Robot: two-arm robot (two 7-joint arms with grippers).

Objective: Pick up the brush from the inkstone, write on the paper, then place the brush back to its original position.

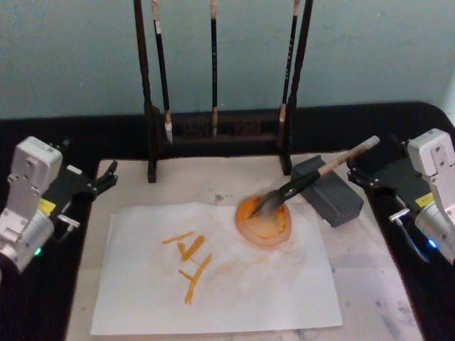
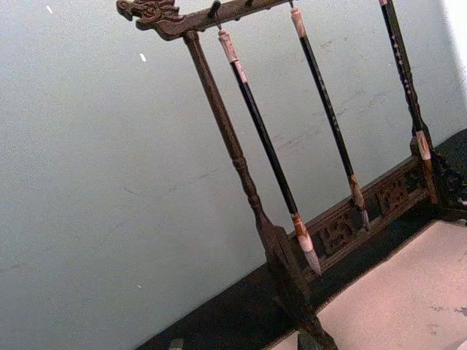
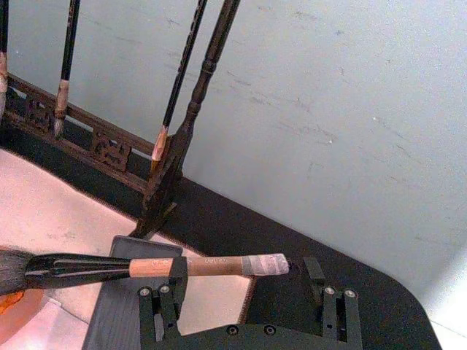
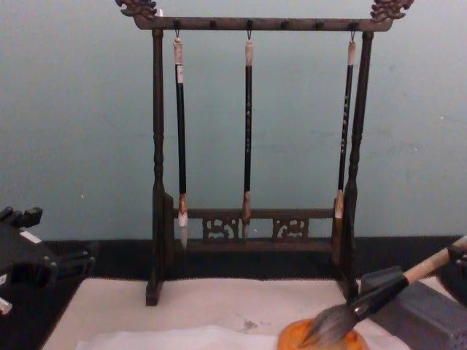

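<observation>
The brush (image 1: pixel 316 176) has a pale bare-wood handle, a black ferrule with a slight sheen and a soft grey hair tuft. Its end looks wrapped in pale tape. The paper (image 1: pixel 227 298) is thin, matt and slightly wrinkled, and it lies on a duller, felt-like beige mat (image 1: pixel 370 270). The inkstone (image 1: pixel 334 199) is flat dark grey. The orange dish (image 1: pixel 266 227) looks wet and glossy. The rack (image 4: pixel 157 146) is dark carved wood. The right gripper (image 3: pixel 246 262) has matt black fingers with small metal screws.

Head high, chest low, both facing the brush rack (image 4: pixel 248 222)
</observation>
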